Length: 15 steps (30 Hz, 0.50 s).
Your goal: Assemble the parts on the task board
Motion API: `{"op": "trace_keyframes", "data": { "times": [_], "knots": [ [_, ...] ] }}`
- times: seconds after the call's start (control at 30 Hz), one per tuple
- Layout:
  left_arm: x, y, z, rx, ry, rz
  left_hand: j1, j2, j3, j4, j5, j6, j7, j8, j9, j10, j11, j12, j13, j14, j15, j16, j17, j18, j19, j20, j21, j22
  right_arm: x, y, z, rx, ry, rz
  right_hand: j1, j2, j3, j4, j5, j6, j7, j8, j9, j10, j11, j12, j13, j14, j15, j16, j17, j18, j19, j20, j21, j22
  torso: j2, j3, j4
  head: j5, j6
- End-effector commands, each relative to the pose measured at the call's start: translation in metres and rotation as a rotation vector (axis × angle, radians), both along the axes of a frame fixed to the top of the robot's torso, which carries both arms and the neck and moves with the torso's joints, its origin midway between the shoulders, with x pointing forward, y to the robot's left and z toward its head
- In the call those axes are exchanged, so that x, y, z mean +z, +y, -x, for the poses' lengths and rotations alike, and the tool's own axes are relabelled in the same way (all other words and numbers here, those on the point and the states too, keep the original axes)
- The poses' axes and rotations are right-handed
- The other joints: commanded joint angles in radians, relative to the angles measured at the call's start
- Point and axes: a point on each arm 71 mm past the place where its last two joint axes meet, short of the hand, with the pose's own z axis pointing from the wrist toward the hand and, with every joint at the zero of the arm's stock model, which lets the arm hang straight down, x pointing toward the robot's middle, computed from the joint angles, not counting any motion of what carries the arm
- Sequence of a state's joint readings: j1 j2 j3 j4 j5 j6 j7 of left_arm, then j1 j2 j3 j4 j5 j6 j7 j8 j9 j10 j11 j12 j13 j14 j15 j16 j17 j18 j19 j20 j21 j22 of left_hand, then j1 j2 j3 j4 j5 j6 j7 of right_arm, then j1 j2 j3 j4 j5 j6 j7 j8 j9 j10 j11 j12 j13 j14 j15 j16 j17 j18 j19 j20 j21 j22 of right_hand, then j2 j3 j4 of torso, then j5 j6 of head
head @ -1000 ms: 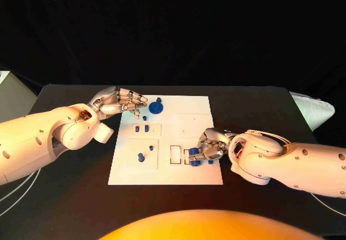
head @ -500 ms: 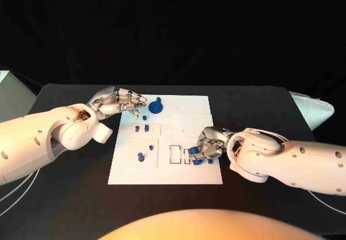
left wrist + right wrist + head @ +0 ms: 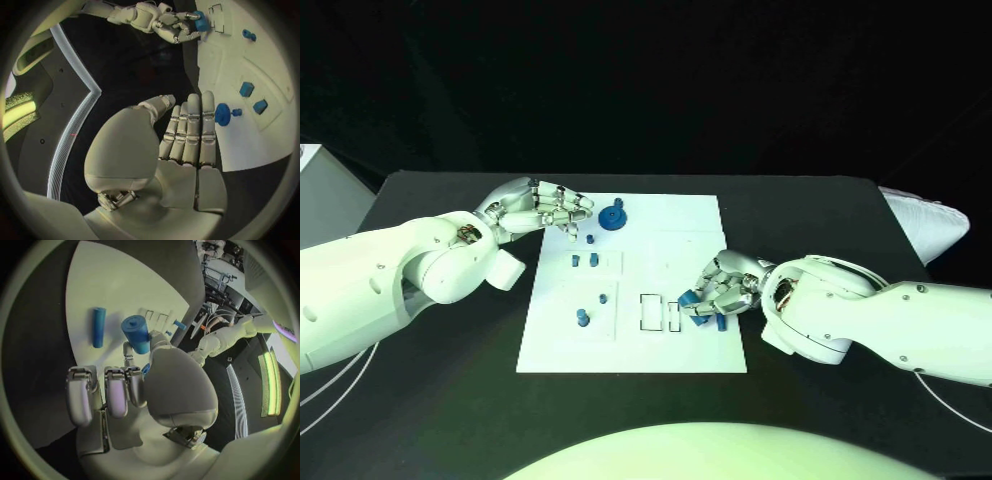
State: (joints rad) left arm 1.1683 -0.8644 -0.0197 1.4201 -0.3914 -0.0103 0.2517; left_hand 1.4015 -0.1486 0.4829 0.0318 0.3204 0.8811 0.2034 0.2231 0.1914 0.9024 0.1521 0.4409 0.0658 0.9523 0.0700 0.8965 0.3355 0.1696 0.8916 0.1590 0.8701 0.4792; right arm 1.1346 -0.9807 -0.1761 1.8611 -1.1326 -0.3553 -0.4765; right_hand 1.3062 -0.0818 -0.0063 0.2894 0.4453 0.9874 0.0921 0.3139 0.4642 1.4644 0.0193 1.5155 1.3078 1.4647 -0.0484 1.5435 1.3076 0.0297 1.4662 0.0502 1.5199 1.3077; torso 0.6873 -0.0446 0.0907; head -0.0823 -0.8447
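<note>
The white task board [image 3: 678, 215] lies in the middle of the table. My right hand [image 3: 724, 288] hovers over the board's near right part and pinches a short blue cylinder [image 3: 137, 333] beside the rectangular slots [image 3: 651, 310]. A thin blue rod [image 3: 99, 327] lies flat on the board next to that hand. My left hand [image 3: 540, 207] rests at the board's far left corner, fingers straight and side by side, holding nothing. Just past its fingertips stands a round blue knob [image 3: 612, 215]. Small blue pegs [image 3: 584, 260] stand in the left part of the board.
More blue pieces [image 3: 581, 317] stand in the board's near left panel. The black table [image 3: 444, 380] extends around the board on all sides. A white object [image 3: 927, 222] lies at the table's far right edge.
My right hand has shifted slightly away from the slots with the blue cylinder in it. The left hand has stayed where it was.
</note>
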Motion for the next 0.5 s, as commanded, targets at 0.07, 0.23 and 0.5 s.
{"op": "trace_keyframes", "data": {
  "times": [0.07,0.23,0.5],
  "knots": [
    [0.000,-0.002,0.000,-0.014,0.008,0.010,0.001,0.003,-0.003,0.005,0.001,-0.004,0.007,0.004,-0.001,-0.006,-0.003,-0.004,0.001,-0.002,0.004,-0.005,0.002,0.014,-0.008,0.002,0.005,0.002,0.004,0.004,0.001,-0.048,0.067,-0.104,0.010,0.002,0.008,0.001,0.005,0.015,-0.004,0.008,0.010,0.061,-0.008,0.004,0.207,0.092,-0.009,0.006,0.200,-0.017,0.088,-0.004,0.005,0.220,0.000,-0.0004,0.0022,0.005,0.002],
    [0.000,-0.002,0.000,-0.014,0.009,0.010,0.001,0.003,-0.003,0.005,0.001,-0.004,0.007,0.004,-0.001,-0.006,-0.003,-0.004,0.001,-0.002,0.004,-0.005,0.002,0.014,-0.008,0.002,0.005,0.002,0.007,0.012,0.001,-0.041,0.084,-0.129,0.001,0.002,0.012,0.003,0.003,0.020,-0.004,0.008,0.008,0.065,-0.008,0.008,0.212,0.092,-0.010,0.006,0.200,-0.017,0.088,-0.005,0.004,0.220,0.001,-0.0012,0.0015,0.009,0.002],
    [0.000,-0.003,0.000,-0.017,0.010,0.010,0.001,0.003,-0.003,0.005,0.001,-0.004,0.007,0.004,-0.001,-0.006,-0.003,-0.004,0.001,-0.002,0.004,-0.005,0.002,0.014,-0.008,0.002,0.005,0.002,0.005,0.028,-0.002,0.001,0.102,-0.093,-0.048,-0.007,0.022,0.003,-0.036,0.038,-0.008,0.015,0.003,0.068,-0.012,0.010,0.215,0.092,-0.012,0.006,0.200,-0.017,0.089,-0.007,0.007,0.223,0.001,-0.0024,0.0028,0.009,-0.001]
  ]
}}
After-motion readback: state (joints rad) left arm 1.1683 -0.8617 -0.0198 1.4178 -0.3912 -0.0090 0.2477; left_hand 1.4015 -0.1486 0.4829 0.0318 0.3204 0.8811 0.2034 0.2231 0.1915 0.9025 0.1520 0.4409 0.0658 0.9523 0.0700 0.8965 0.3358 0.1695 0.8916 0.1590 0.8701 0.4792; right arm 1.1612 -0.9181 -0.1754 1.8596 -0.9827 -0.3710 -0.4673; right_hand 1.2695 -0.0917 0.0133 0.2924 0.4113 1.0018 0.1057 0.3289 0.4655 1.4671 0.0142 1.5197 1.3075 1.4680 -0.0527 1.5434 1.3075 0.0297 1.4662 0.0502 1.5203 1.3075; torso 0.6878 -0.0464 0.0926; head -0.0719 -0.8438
